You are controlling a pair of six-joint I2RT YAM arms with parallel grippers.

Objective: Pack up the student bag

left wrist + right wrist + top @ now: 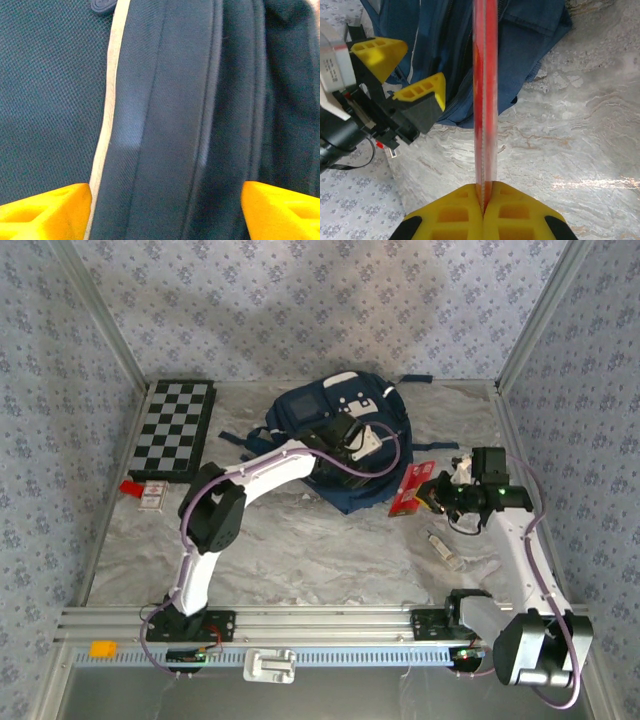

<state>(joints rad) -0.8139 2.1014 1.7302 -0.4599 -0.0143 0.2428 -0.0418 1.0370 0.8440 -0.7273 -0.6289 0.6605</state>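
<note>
Marble table (300, 560) bearing the navy student bag (300, 410) at 12 o'clock from the table's centre, with a checkerboard (177, 428) at 10 o'clock. Left gripper (165, 210), jaws spread and grasping nothing, just above the bag's fabric. Right gripper (483, 200), at the bag's 4 o'clock, clenched edgewise on a thin red packet (485, 100).
</note>
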